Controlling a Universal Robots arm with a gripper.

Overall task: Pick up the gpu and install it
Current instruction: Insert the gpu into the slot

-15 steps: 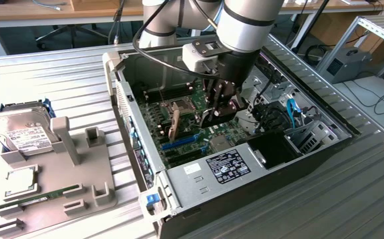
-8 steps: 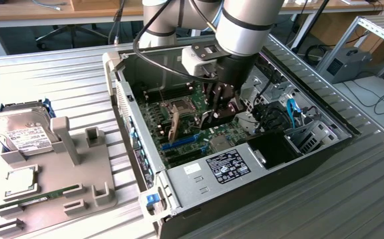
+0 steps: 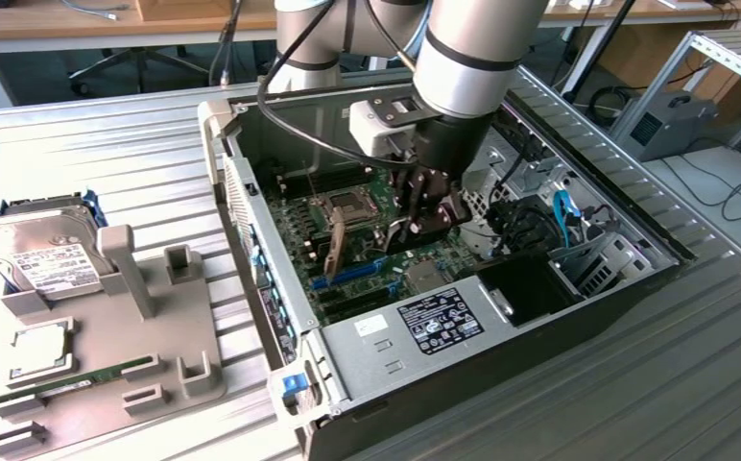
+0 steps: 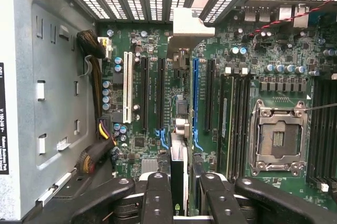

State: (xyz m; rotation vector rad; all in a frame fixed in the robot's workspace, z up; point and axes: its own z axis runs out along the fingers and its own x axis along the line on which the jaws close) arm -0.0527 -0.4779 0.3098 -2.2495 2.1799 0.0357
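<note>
Gripper clamps the gpu edge-on over the motherboard inside the case, bracket toward the rear slots (held vertical, I judge, so its edge meets a slot).

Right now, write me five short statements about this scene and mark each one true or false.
1. The end effector is inside the open computer case. True.
2. The end effector holds the graphics card edge-down over the motherboard. True.
3. The hard drive sits inside the case. False: it rests in the grey tray outside it.
4. The processor socket holds a chip. False: it is empty.
5. The RAM stick lies in the tray. True.
</note>
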